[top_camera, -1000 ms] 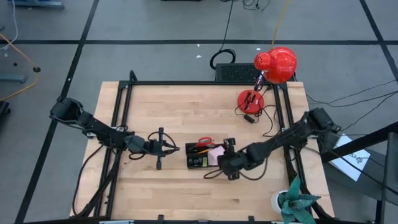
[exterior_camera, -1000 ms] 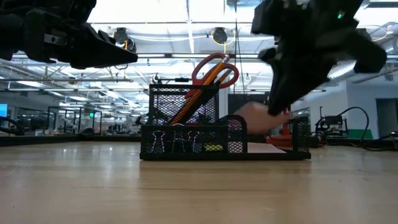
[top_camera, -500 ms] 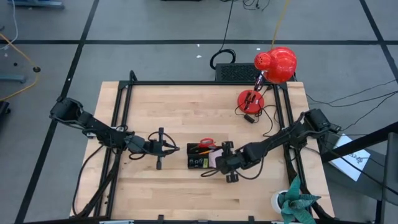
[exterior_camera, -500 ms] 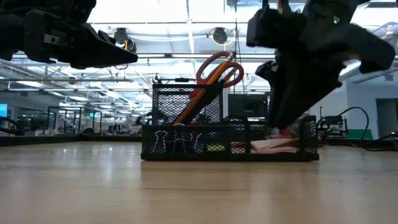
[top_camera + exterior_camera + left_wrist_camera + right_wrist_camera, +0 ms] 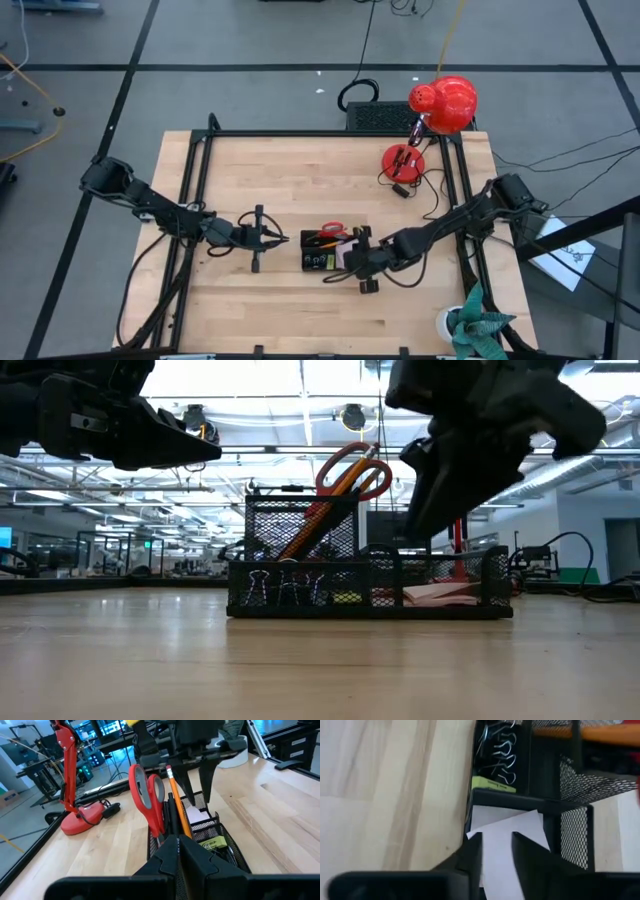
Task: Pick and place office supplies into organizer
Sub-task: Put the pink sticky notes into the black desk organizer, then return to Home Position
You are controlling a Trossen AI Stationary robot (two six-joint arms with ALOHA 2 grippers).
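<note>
The organizer (image 5: 322,252), a black mesh tray, stands on the table's middle. Red-handled scissors (image 5: 348,468) and an orange pencil (image 5: 178,807) lean out of its tall cup. Binder clips (image 5: 497,750) and a yellow-green bit (image 5: 492,784) lie in its front compartments. The pink sticky-note pad (image 5: 440,595) lies flat in its low end compartment. My right gripper (image 5: 415,525) hangs open just above the pad (image 5: 505,827), its fingers on either side and apart from it. My left gripper (image 5: 283,240) waits shut, left of the organizer.
A red desk lamp (image 5: 440,105) with its round base (image 5: 403,160) stands at the far right corner, a black box with cables (image 5: 375,115) behind the far edge. A potted plant (image 5: 478,325) sits at the near right corner. Bare wood lies near and far of the organizer.
My right gripper carried the pink pad down into the organizer's end compartment, let it go and rose a little. The pad went from held above the tray to lying flat in it. The organizer's right end shifted slightly. My left arm kept still.
</note>
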